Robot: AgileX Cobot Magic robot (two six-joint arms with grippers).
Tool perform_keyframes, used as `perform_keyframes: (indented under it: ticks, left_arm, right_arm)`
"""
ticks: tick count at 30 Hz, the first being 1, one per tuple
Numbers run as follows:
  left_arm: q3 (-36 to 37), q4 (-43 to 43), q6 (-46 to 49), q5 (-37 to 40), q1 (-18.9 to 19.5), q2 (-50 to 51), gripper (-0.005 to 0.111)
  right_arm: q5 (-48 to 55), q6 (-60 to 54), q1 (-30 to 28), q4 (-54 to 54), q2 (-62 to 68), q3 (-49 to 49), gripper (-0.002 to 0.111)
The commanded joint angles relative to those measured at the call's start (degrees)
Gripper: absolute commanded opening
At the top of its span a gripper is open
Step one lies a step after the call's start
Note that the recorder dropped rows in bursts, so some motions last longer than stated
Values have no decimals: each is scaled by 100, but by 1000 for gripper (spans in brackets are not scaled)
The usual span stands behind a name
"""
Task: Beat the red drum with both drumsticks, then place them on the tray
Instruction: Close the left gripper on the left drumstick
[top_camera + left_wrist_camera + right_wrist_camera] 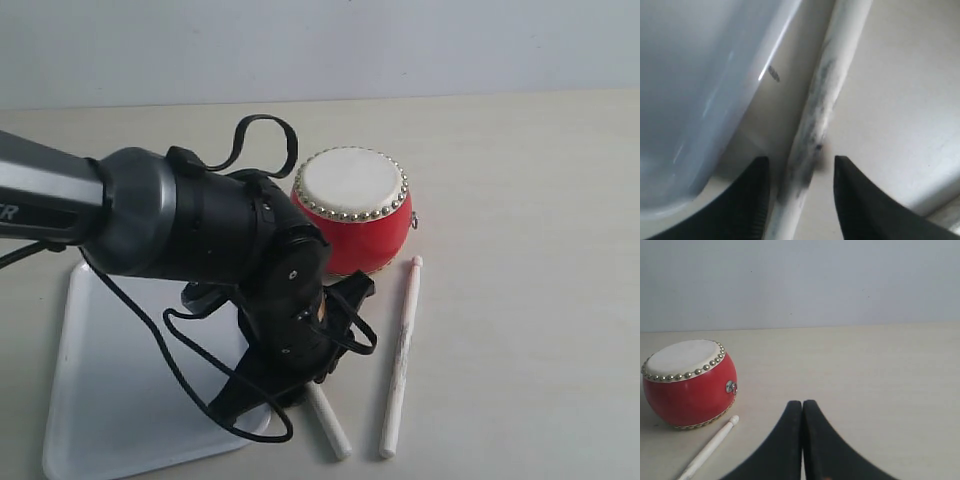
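Left gripper point(799, 167), jaws parted, straddled one stick point(821, 97); right gripper point(802, 410) was clamped empty; neither stick lay on the tray point(105, 400), beating apparently unstarted.

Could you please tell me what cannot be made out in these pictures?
1. Exterior view: the left arm hides most of the left drumstick and where the left hand meets it.
2. Exterior view: the right hand is out of frame.
3. Right wrist view: the bottom edge cuts off the right drumstick.
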Motion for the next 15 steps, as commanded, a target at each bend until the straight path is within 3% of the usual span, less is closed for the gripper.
perform_keyframes:
  ticks: [1,4,11,15]
  left_arm:
    - [-145,74,56,215,-26,258,42]
    - [-209,63,113,188,-26,305,36]
    - [-222,74,139,159,-26,305,0]
    - [-222,74,158,148,-26,305,0]
  right_arm:
    - [-31,-28,-27,-43,-36,32,0]
    - [-31,-28,-27,-43,-36,32,0]
    - [-31,-28,-27,-43,-36,32,0]
    - [-31,-28,-27,-43,-36,32,0]
